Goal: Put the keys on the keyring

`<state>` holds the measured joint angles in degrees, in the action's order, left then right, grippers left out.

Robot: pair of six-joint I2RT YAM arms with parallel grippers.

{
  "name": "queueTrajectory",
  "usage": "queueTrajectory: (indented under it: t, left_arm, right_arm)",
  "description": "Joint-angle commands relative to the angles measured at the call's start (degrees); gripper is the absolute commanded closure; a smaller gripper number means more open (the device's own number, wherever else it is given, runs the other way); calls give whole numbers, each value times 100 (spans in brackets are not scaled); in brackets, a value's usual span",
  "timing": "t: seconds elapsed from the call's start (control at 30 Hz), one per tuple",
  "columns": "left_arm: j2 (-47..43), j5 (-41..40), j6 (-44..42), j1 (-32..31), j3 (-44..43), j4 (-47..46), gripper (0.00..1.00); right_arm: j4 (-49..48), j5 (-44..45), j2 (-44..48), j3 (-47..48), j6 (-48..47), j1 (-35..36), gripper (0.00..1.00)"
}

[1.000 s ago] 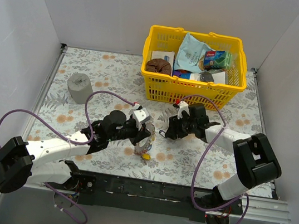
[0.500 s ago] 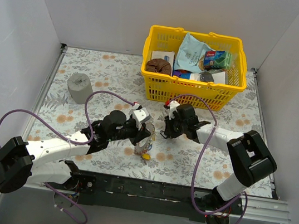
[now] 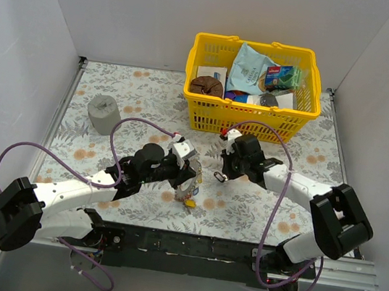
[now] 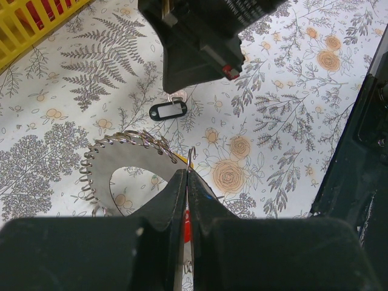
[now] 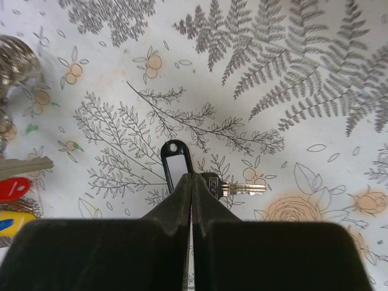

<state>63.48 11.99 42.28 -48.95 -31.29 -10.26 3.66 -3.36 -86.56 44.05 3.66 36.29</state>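
Pretty tight in the middle: the left gripper (image 3: 191, 180), with a big shiny silver metal keyring (image 4: 103, 165) sticking out of it, sits close to the right gripper (image 3: 219, 175), leaving only a narrow gap. The yellow plastic mesh basket (image 3: 245, 126) walls off the back. There's open floral-print tabletop (image 3: 151, 91) to the left, except for a squat grey cylinder (image 3: 102, 113).

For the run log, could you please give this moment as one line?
left claw: shut on keyring | right claw: shut at black-tagged key | grip: unclear

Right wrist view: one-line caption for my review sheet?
Right fingers shut over a black-tagged key on floral cloth, keyring at the left edge.
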Motion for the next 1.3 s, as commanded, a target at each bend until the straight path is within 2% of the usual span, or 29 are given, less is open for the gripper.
queueTrajectory:
  t: [0.0,0.2,0.5,0.7,0.9,1.1,1.17,1.2,1.27]
  left_arm:
    - [-117,-30,8,-27,9,-72,100]
    - [-126,-30,17,-27,9,-72,100]
    - [-178,-21,8,-27,17,-64,100]
    - [-231,-47,-9,-27,44,-46,100]
    - [-205,-48,-18,-27,53,-64,100]
    - [-135,-4,-18,-36,26,-108,100]
    - [-134,-3,-18,-36,9,-108,100]
    - [-134,5,-27,-36,9,-108,100]
    - [-152,-4,-27,-27,0,-99,100]
  right_arm:
    - [-102,282,657,-159,126,-52,99]
    - [-234,537,852,-362,153,-157,99]
    - [65,1012,-342,-37,292,-158,99]
    - [274,1188,-379,-37,521,-158,99]
    - [793,907,-72,-177,741,-158,99]
    - [478,205,315,-424,978,-158,98]
    - [285,99,403,-362,1101,-158,87]
    - [171,-6,421,-354,1250,-166,73]
    - [-101,-112,421,-319,1435,-201,63]
